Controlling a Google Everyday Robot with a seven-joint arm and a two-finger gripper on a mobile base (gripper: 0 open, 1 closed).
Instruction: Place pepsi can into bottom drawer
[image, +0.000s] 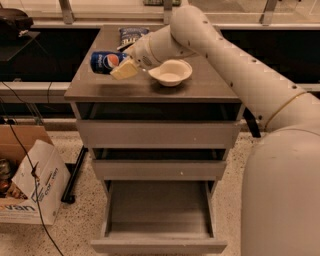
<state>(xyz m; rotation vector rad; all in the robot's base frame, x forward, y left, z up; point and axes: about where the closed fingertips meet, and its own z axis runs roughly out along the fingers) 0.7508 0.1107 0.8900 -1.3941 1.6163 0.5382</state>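
Leftward over countertop (210, 89), end effector (123, 68) clasping pepsi can (104, 61)

speckled floor (65, 235), grey drawer cabinet (160, 135) in the middle, cardboard box (35, 185) at its left, dark furniture (280, 55) behind.

Dim warm light, seemingly overhead; tool (120, 65) above cabinet top (210, 90) casts a shadow.

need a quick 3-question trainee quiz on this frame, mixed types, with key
1. True or false: the bottom drawer is shut.
2. The gripper, above the left side of the cabinet top, holds: A) white bowl B) pepsi can C) snack bag?
3. Fill in: the can is held ___ (upright / on its side).
Key: 1 false; 2 B; 3 on its side.
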